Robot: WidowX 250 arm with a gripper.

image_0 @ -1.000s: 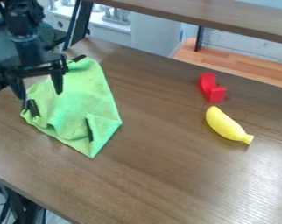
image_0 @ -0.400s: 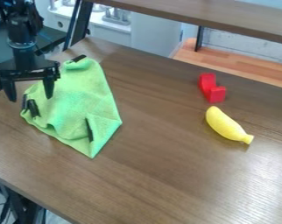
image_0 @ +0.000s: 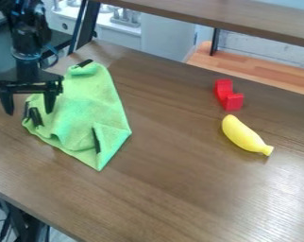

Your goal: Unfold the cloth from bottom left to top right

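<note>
The gripper (image_0: 29, 108) hangs open at the left, one finger over the left part of the cloth and the other to the left of it, with nothing between them. The green cloth (image_0: 85, 113) lies rumpled on the left of the table, with black clips or tags at its top corner, at its left edge and near its lower corner. Near that lower corner a flap is folded over toward the middle.
A red block-like object (image_0: 228, 95) stands at the right, with a yellow banana (image_0: 245, 135) just below it. The brown table (image_0: 173, 184) carries them all. A raised wooden shelf (image_0: 243, 20) crosses the top right.
The gripper has shifted slightly left and turned to face the camera more squarely, its fingertips now a little lower in view. The cloth, red object and banana have not moved.
</note>
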